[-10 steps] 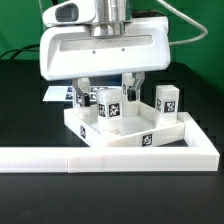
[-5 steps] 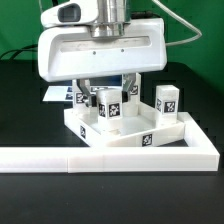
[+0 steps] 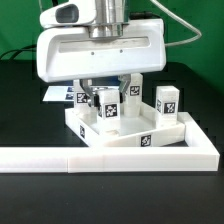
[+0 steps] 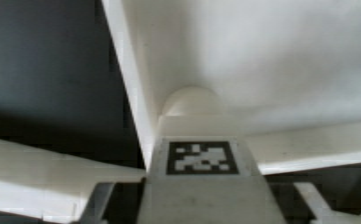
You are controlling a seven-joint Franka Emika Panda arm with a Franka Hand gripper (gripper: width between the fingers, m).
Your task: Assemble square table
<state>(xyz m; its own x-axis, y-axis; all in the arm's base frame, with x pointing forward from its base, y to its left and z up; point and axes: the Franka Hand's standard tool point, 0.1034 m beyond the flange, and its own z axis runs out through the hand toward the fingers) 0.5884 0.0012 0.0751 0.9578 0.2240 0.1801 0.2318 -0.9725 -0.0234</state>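
I see the pincer [image 3: 106, 100] lowered over the square table slab [image 3: 120, 136], its two dark fingers [image 3: 131, 86] standing on either side of one white block leg [image 3: 108, 108]. The fingers sit close against that leg, clamped on it.

The slab is smooth white plastic, square, with a raised rim that carries black-and-white tags on its near face. It lies on the black tabletop, pushed into the inner corner of the long white L-shaped barrier [image 3: 110, 155], which runs along the tabletop's near side. The leg between the fingers is a short, squared block with a tag on its front; it stands upright inside the rim. A second tagged leg [image 3: 167, 101] stands upright near the slab's corner toward the exterior view's right.

Behind the slab I can make out part of the flat marker board [image 3: 62, 95].

In the wrist view, the gripped-side leg [image 4: 202, 160] shows its tag between the finger pads, with the slab's rim [image 4: 150, 90] beyond.
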